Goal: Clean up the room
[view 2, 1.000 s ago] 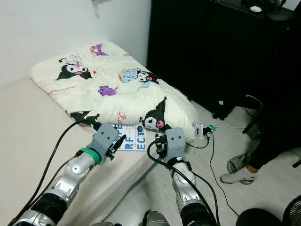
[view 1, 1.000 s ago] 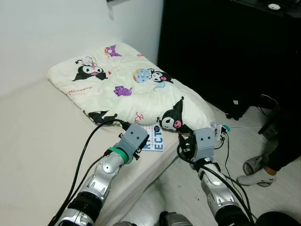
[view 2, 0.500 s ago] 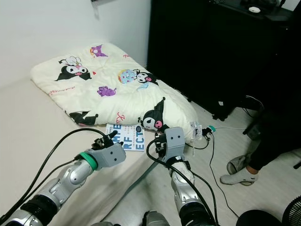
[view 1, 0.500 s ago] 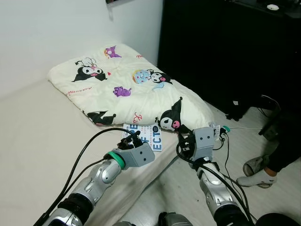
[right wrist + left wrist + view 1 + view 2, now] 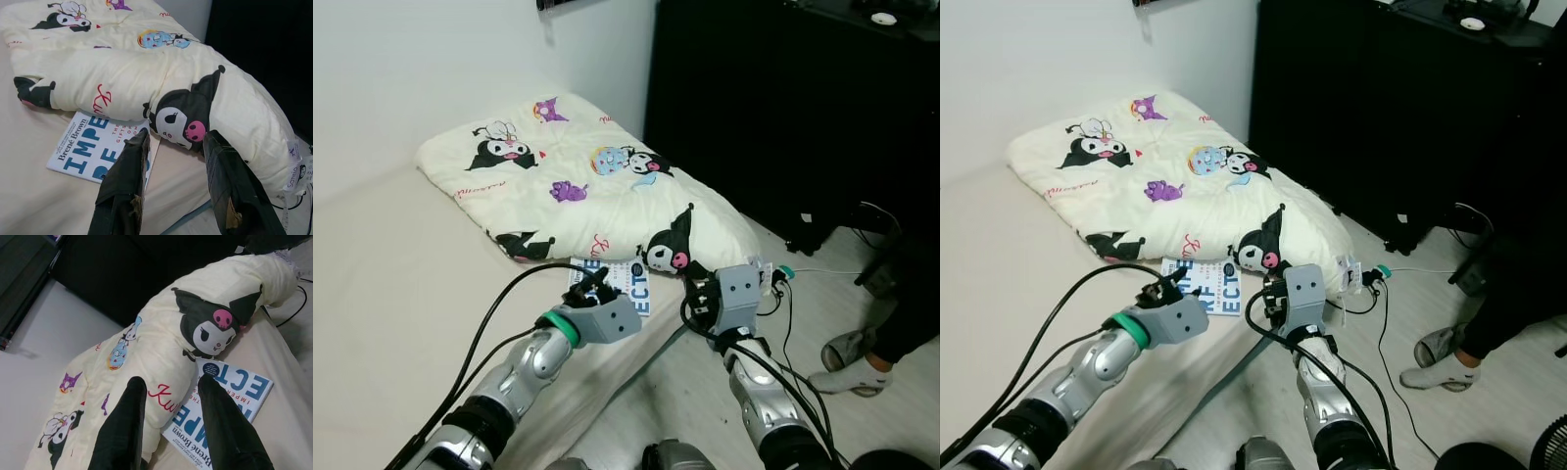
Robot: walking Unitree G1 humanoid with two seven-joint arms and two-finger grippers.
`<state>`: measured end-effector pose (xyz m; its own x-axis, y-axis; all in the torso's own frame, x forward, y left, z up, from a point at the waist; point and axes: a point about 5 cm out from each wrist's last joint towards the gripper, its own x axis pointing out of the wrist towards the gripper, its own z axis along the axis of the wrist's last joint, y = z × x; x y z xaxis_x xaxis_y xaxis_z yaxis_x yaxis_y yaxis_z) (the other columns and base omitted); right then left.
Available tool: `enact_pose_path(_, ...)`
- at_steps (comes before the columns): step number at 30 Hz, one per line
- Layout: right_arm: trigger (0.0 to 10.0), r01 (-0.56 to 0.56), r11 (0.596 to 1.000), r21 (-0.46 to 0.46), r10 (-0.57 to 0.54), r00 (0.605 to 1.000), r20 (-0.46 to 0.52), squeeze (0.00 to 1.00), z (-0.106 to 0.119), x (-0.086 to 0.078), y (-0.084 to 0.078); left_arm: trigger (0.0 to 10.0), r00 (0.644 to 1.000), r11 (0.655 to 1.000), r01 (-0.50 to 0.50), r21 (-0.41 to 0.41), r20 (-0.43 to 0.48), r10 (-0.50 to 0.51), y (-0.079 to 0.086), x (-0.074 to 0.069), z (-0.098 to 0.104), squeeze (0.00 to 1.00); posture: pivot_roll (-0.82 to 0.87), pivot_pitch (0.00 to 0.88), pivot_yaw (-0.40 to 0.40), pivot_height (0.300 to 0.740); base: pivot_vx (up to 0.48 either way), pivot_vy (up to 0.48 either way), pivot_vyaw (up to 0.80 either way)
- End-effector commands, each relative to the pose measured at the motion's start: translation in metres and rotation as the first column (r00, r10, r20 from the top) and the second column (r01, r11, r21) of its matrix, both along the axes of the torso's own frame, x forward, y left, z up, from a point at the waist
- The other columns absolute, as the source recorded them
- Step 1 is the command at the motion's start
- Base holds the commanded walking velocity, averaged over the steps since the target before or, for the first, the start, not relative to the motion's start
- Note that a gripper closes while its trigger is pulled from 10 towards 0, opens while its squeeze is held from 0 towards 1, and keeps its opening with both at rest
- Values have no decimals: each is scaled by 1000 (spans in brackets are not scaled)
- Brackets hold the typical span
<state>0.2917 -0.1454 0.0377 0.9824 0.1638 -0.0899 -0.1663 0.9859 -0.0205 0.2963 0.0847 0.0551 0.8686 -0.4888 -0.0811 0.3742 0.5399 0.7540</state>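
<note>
Book [image 5: 618,284] lies half-tucked under the quilt [image 5: 578,176] edge; left gripper [image 5: 171,401] spread just before it — apparently lining up a grasp; right gripper [image 5: 173,161] also spread.

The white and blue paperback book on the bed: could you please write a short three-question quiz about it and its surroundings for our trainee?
1. True or false: the white and blue paperback book lies partly tucked under the cream cartoon-print quilt.
2. Which gripper is nearer the book? A. left gripper B. right gripper
3. Fill in: the book rests on the beige ____.

Key: 1 true. 2 A; it hovers by the book's near edge with its fingers apart, while the right gripper, also open, is over the bed's edge. 3 bed.
</note>
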Motion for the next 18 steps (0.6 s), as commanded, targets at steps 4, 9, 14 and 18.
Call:
enact_pose_path(4,10000,10,1000,3,-10,1000,-13,0,-3,-2,-1,10000,1000,1000,12,26,-9,-12,-1,-2,-6,0,-40,19,31,650,0,0,0)
enact_pose_path(9,10000,17,1000,6,-16,1000,-11,0,-4,-3,-1,10000,1000,999,20,28,-7,-20,-3,-2,-6,0,-38,20,35,630,0,0,0)
enact_pose_path(14,10000,20,1000,9,-20,1000,-12,0,-4,-3,-1,10000,1000,999,21,27,-2,-21,-4,-2,-6,0,-38,21,35,630,0,0,0)
enact_pose_path(18,10000,19,1000,16,-19,1000,-11,0,-4,-3,0,10000,1000,999,18,31,9,-19,-6,1,-4,0,-35,24,39,630,0,0,0)
